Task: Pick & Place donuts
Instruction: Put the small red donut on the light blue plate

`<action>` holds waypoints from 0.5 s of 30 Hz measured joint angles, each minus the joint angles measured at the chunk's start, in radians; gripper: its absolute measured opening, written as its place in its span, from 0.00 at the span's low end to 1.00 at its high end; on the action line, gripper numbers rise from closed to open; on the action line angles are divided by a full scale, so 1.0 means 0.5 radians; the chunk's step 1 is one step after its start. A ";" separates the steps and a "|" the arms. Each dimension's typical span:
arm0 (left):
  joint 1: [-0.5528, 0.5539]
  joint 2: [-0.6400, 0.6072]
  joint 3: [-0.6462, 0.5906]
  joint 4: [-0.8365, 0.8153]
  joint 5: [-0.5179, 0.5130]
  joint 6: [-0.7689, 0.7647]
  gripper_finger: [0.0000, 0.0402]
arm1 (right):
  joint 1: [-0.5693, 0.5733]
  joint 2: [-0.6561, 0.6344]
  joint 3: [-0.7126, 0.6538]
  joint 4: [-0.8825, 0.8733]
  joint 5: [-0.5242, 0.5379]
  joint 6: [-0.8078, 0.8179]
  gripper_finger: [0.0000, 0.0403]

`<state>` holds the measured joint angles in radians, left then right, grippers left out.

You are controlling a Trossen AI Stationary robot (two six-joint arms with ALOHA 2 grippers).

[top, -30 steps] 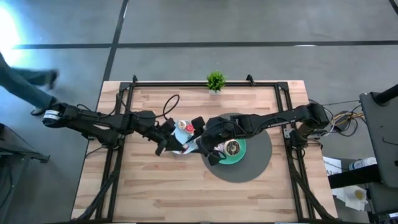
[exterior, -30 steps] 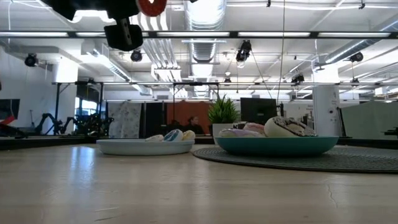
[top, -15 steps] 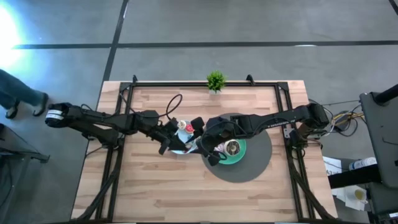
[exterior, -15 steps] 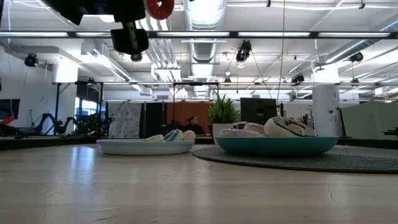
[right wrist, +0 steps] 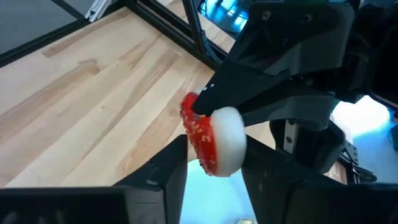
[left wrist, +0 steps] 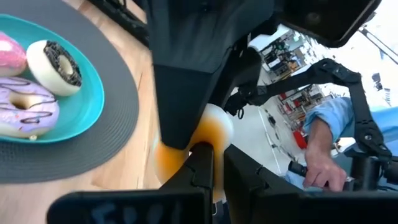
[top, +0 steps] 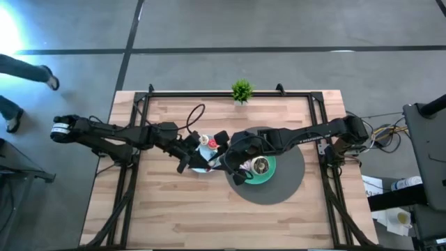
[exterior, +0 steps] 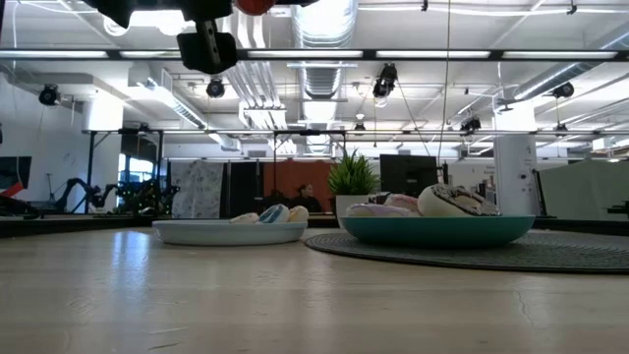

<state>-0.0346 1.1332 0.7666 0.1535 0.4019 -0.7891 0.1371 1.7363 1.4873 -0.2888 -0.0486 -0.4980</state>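
Note:
A small red-iced donut [right wrist: 211, 140] with a white underside hangs high above the light-blue plate [top: 197, 168], between my two grippers. My left gripper [left wrist: 217, 167] comes from the table's left and is shut against it. My right gripper [right wrist: 214, 165] comes from the right, with one finger at each face of the donut. In the high view the donut [top: 211, 143] shows as a red spot between the two hands. Three larger donuts [left wrist: 28, 106] lie in the teal plate [left wrist: 99, 102]. Mini donuts [exterior: 273, 213] rest in the light-blue plate [exterior: 197, 234]. My left gripper touches the donut's rim [right wrist: 202, 109] with its two closed fingertips [right wrist: 214, 93], coming about level from the table's left. The donut stands on edge, lifted clear above the light-blue plate. My right gripper has the donut's red iced face [right wrist: 196, 146] against one finger and its white underside [right wrist: 239, 152] against the other. Its fingers slant down from the table's right.
The teal plate [top: 270, 174] sits on a round dark mat [top: 293, 183] right of centre. A small green plant [top: 242, 90] stands at the far edge. Black frame rails [top: 132, 174] run along both sides. A person's legs [top: 21, 70] show beyond the table's left.
Both arms have stayed about where they were, with the red donut between them. The person beyond the table's left edge has walked on.

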 joint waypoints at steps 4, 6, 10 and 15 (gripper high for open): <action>-0.001 0.004 -0.001 -0.014 0.000 -0.002 0.00 | -0.001 0.000 0.000 -0.001 0.000 0.001 0.28; -0.001 0.005 -0.001 -0.012 0.000 -0.001 0.00 | -0.002 0.000 -0.001 -0.002 0.000 0.001 0.25; -0.002 0.005 -0.001 -0.011 -0.012 -0.018 0.00 | -0.002 0.000 -0.001 -0.018 0.000 0.034 0.19; -0.002 0.006 -0.001 -0.014 -0.117 -0.088 0.07 | -0.017 0.000 -0.001 -0.078 0.002 0.117 0.10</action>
<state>-0.0357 1.1362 0.7662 0.1467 0.3434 -0.8328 0.1287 1.7363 1.4868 -0.3277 -0.0475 -0.4396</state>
